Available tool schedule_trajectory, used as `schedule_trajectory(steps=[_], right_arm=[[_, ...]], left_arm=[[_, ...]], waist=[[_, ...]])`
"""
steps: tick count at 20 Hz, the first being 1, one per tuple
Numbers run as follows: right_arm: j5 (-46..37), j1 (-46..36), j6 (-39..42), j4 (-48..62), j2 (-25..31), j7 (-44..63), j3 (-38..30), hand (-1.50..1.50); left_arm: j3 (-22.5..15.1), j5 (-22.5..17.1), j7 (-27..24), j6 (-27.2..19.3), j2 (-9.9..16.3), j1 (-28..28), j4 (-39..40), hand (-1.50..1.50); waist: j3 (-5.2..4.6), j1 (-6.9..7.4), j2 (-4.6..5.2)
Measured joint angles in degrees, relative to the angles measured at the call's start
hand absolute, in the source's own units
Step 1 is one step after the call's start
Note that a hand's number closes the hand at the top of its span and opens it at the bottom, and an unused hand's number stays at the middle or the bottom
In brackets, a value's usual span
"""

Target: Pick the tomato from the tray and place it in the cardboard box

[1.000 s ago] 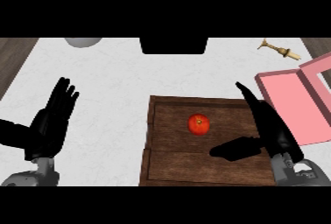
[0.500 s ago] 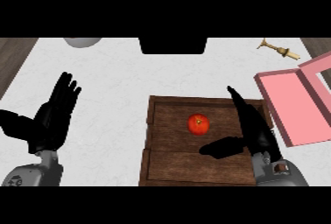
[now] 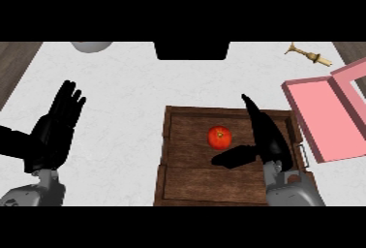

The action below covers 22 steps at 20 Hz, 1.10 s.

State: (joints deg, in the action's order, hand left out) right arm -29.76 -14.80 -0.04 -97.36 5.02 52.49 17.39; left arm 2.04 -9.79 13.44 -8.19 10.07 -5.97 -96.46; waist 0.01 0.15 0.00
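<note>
The tomato (image 3: 220, 137) lies inside the wooden tray (image 3: 187, 169), in the upper half of it and a little left of the tray's middle. It is red, with a small stalk mark on top. Nothing touches it.

The right hand (image 3: 263, 140) is over the right part of the tray, just right of the tomato. Its fingers are straight and point away from the robot, along the tray's right side. The thumb (image 3: 232, 157) sticks out to the left and ends just below the tomato, near it but apart from it. So this hand is wide open and holds nothing.

The left hand (image 3: 55, 127) shows well to the left of the tray, over the white counter (image 3: 129, 82). It is open too, fingers up and straight, resting there.

The pink box (image 3: 325, 116) stands right of the tray, very near its right edge, with the lid open. Beyond the tray, at the far right of the counter, lies a small brass thing (image 3: 309, 54). At the far left is part of a grey bowl (image 3: 90, 46), and straight beyond the tray a dark block (image 3: 191, 50) sits at the counter's far edge.
</note>
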Motion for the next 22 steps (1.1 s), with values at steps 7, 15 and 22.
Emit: schedule_trajectory(steps=[7, 15, 22], right_arm=[[-3.9, 1.2, 0.4, 3.1, -1.5, -2.2, -0.9, -1.5], [-5.4, 0.3, 1.1, 7.4, -3.5, -4.9, -2.8, -1.5], [-5.3, -0.9, -0.4, 11.3, -4.6, -6.3, -2.0, -1.5]], left_arm=[[1.3, 0.5, -0.4, 1.5, -0.6, 0.5, 0.1, 0.0], [1.4, 2.1, 1.3, 0.8, -2.1, -2.3, 1.4, 0.0], [2.1, 2.6, -0.3, 1.7, -2.8, -1.8, 2.2, 0.0]], waist=[[0.0, -0.05, -0.01], [0.0, -0.1, 0.0], [-0.01, -0.04, 0.0]])
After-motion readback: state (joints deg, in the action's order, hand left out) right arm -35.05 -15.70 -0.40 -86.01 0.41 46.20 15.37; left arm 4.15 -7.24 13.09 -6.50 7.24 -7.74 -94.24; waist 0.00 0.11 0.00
